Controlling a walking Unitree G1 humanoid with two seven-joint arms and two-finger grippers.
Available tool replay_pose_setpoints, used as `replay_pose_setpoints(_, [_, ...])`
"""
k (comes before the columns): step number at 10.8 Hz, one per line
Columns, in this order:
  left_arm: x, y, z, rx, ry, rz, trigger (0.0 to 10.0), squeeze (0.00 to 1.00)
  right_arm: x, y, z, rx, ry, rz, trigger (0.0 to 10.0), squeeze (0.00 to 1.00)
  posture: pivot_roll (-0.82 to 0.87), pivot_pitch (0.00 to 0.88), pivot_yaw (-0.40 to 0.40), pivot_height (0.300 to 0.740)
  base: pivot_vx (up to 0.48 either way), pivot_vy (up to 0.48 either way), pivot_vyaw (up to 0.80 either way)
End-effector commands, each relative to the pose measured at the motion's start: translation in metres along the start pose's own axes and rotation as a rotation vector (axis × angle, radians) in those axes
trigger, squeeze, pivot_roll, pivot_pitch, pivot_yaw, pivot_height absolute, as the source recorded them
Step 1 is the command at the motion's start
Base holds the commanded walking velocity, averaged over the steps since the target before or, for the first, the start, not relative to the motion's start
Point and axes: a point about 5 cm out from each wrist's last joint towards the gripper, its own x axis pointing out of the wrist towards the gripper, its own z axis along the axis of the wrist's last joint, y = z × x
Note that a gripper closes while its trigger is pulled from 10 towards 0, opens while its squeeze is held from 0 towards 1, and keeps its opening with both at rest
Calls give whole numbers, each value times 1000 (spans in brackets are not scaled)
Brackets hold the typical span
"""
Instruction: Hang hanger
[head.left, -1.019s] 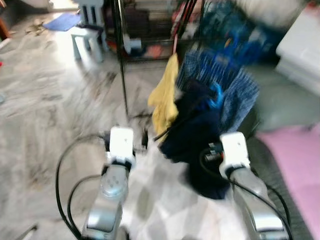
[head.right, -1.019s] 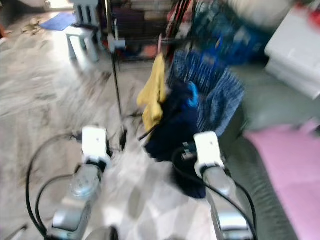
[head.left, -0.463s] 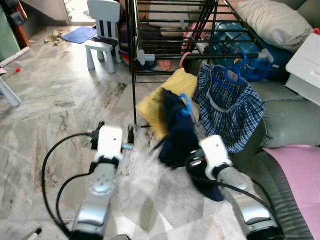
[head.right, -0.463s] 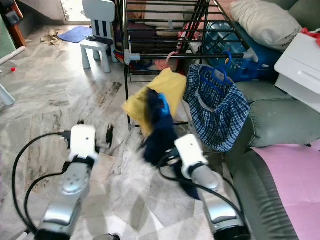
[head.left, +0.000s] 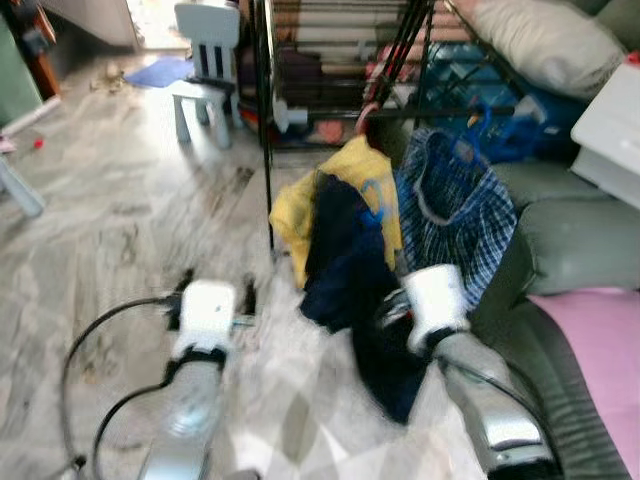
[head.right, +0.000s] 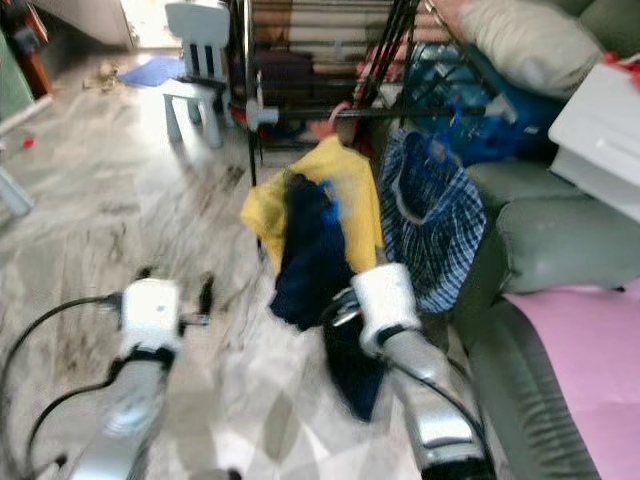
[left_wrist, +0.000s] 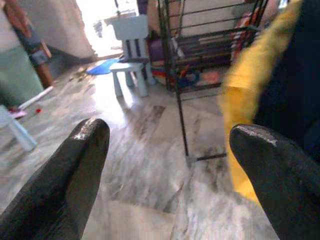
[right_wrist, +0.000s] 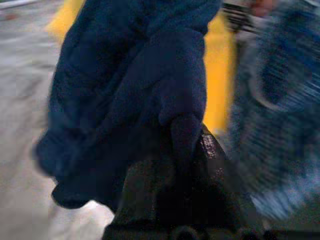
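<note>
Both head views are motion-blurred. The soft dark navy garment (head.left: 345, 265) covers most of its blue plastic hanger (head.left: 372, 196) and the right gripper's black fingers (right_wrist: 192, 165). The black metal drying rack (head.left: 340, 60) is cut off by the top edge.

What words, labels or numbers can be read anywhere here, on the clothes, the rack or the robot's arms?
None can be read: the navy garment, yellow cloth, checked dress, drying rack and small chair show no lettering, and the pictures are blurred.
</note>
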Motion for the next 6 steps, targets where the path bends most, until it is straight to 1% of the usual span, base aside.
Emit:
replay_pose_setpoints(1, [-1,0,7,0,-16,-1,10000,0,-4,-9,9,29,-45,-68,10000,0,90,141,-55,740,0,0,0])
replay_pose_setpoints(2, [-2,-1,8,0,-11,-4,10000,0,-11,-3,4,52,-23,-87,10000,0,74,162,-52,740,0,0,0])
replay_pose_setpoints(3, [-1,-4,11,7,-15,-19,10000,0,-13,4,6,25,-33,-29,10000,0,67,169,-53,740,0,0,0])
replay_pose_setpoints(4, [-1,-5,14,11,-17,-34,10000,0,-14,6,7,-25,-37,12,10000,0,61,177,-60,740,0,0,800])
replay_pose_setpoints(5, [-1,-5,15,4,-10,-48,10000,0,-13,0,9,-32,-38,12,10000,0,56,192,-74,740,0,0,800])
replay_pose_setpoints(6, [0,-4,16,-5,-4,-39,10000,0,-12,-3,11,-33,-36,7,10000,0,50,203,-80,740,0,0,800])
